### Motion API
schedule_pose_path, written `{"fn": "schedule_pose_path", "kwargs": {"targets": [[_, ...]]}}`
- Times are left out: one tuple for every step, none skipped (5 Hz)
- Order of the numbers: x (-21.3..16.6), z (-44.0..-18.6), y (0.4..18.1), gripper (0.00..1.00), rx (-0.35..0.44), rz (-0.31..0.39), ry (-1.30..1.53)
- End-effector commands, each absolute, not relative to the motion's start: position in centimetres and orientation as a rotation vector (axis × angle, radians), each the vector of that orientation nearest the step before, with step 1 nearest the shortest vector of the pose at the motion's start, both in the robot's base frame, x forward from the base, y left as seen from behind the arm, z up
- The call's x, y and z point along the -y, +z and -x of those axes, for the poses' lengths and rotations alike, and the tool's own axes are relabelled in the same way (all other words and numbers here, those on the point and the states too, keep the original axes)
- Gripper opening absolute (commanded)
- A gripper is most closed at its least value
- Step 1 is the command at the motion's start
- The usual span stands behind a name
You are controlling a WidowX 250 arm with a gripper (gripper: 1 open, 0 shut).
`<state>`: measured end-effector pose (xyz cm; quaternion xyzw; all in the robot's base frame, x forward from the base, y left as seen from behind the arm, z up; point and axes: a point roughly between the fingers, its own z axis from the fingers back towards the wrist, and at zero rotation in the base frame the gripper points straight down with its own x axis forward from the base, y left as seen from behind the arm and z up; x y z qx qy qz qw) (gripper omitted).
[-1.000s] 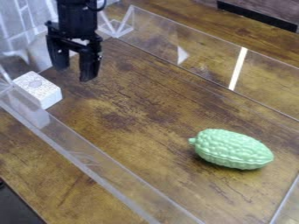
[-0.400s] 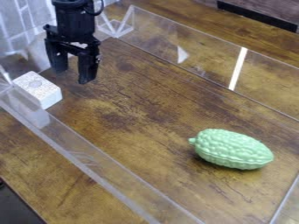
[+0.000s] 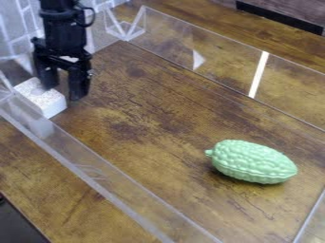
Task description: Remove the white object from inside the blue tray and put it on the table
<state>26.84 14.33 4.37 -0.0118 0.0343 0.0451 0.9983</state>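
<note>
The white object [image 3: 36, 95], a small speckled block, lies at the far left of the dark wood table [image 3: 165, 109], close against a clear panel. My black gripper [image 3: 61, 87] points straight down just behind and to the right of it, jaws open. One finger covers the block's far right part, and I cannot tell whether it touches the block. Nothing is held. No blue tray shows in this view.
A bumpy green oval fruit [image 3: 252, 161] lies on the table at the right front. Clear plastic panels fence the surface, one along the front left [image 3: 89, 166] and one along the back right [image 3: 241, 62]. A pale lattice structure [image 3: 13, 38] stands at the far left.
The gripper has moved left and slightly down, from beside the white block to its back right edge, staying open. The block and the fruit have not moved.
</note>
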Motion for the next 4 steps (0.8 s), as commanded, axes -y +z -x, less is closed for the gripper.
{"fn": "schedule_pose_path", "kwargs": {"targets": [[-16.1, -26.0, 7.0, 1.00, 0.016, -0.012, 0.120], [-17.2, -25.8, 7.1, 1.00, 0.026, -0.019, 0.137], [-17.5, -25.9, 6.6, 1.00, 0.031, -0.020, 0.154], [-17.7, -26.4, 5.9, 1.00, 0.038, -0.019, 0.171]]}}
